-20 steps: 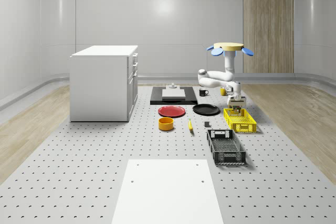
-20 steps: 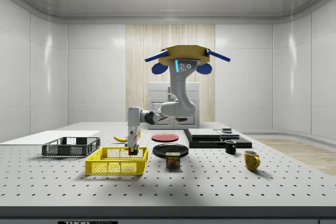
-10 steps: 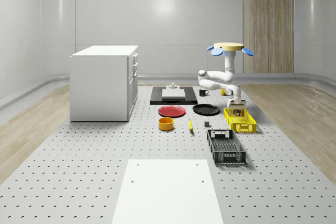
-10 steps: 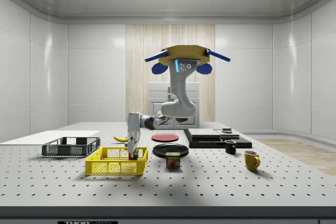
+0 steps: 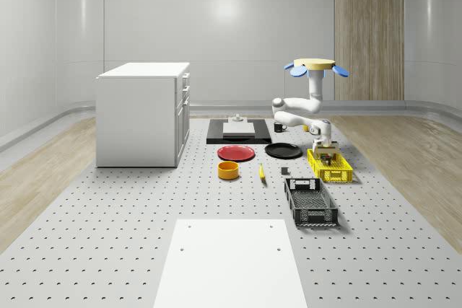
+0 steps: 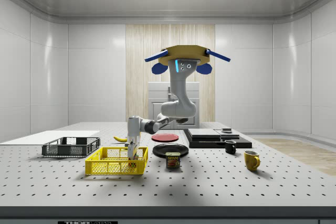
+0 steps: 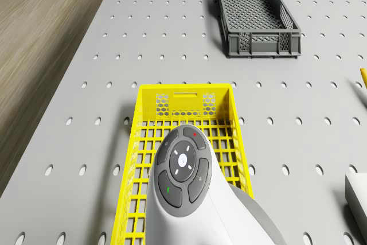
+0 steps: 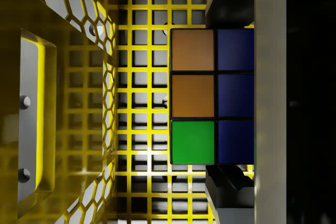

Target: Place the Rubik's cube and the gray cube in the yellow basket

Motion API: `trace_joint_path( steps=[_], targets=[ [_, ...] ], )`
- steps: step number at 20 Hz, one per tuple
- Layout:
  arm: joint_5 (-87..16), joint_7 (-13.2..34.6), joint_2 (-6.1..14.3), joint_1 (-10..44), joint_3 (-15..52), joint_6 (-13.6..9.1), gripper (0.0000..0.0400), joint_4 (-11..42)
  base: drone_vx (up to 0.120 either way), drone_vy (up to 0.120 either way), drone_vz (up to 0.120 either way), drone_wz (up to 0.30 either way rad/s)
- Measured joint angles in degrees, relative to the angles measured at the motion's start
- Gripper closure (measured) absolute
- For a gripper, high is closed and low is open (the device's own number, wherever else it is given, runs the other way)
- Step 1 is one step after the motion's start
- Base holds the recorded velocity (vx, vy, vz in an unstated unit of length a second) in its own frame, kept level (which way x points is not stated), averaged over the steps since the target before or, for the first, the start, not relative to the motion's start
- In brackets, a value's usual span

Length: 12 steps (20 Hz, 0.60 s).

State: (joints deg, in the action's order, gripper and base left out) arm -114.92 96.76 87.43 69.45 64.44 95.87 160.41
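Note:
The drone (image 5: 314, 65) hovers high over the table beside the far end of the yellow basket (image 5: 330, 166). Its arm reaches down into the basket. In the wrist view my gripper (image 8: 226, 95) is shut on the Rubik's cube (image 8: 193, 95), with black fingers (image 8: 231, 9) on two opposite sides. The cube shows orange, green and blue tiles and hangs just above the basket's mesh floor (image 8: 142, 98). A pale grey face (image 8: 270, 98) stands against the cube; I cannot tell if it is the gray cube. In the side view the gripper (image 6: 134, 153) is inside the basket (image 6: 113, 165).
A black crate (image 5: 310, 202) lies nearer than the basket. A black plate (image 5: 283, 151), a red plate (image 5: 236, 153), an orange bowl (image 5: 228, 170) and a banana (image 5: 261, 172) lie toward the whole-scene view's left. A can (image 6: 172, 160) stands close beside the basket. A white cabinet (image 5: 143, 113) stands far left.
The arm has lowered the gripper and the Rubik's cube from above the basket's rim down inside it. The drone has kept its place.

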Motion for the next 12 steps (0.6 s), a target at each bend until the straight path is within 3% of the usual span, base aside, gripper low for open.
trace_joint_path(
  steps=[3, 9, 12],
  targets=[
    [0.9, -0.1, -0.1, -0.4, 1.1, -0.7, 0.0017, 0.5, 0.0, 0.0, 0.013, 0.0],
    [3.5, -0.2, -0.3, -1.1, 3.9, -2.1, 0.0004, 1.6, 0.0, 0.0, 0.12, 0.0],
    [4.1, -0.2, -0.4, -1.3, 4.5, -2.4, 0.0002, 1.8, 0.0, -0.107, 0.12, 0.0]
  ],
)
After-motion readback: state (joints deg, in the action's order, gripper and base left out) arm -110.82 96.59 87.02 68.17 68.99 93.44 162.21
